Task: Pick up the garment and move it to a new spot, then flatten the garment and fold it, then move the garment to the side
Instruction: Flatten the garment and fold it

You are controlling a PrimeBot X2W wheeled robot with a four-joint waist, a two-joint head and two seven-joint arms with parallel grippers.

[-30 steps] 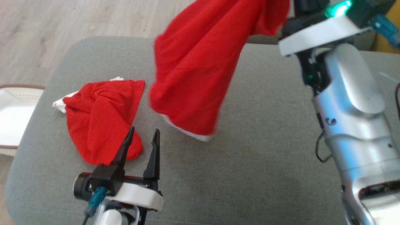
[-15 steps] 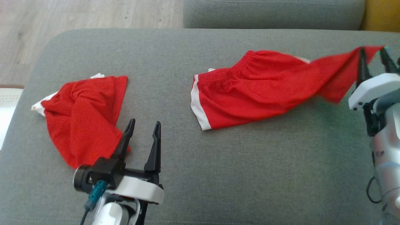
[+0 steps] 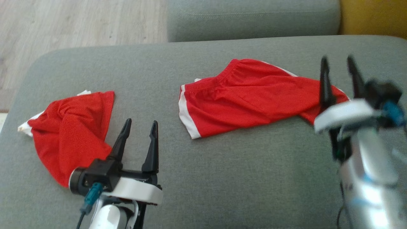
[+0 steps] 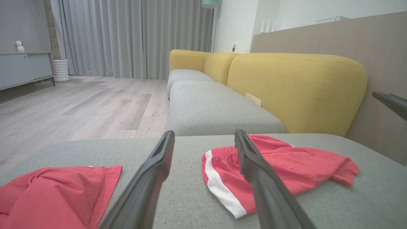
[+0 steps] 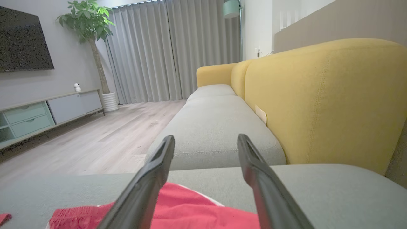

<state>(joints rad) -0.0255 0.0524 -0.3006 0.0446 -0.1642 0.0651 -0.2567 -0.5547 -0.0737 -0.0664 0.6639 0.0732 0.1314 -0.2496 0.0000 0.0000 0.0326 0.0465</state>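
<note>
Two red garments are seen on the grey sofa cushion (image 3: 254,178). The red shorts (image 3: 248,98), edged in white, are spread out right of centre; a second red garment (image 3: 70,127) is bunched at the left, well apart. The right gripper (image 3: 337,58) is held at the shorts' right end, fingers pointing away from the robot, jaws wide apart and nothing gripped. The left gripper (image 3: 141,121) is poised beside the bunched garment, likewise spread wide and empty

Light: soft, even, fairly bright
Shadows: faint, diffuse
Blur: right gripper (image 3: 337,59) smeared in head view
Edges: bowed, stretched in wrist views
</note>
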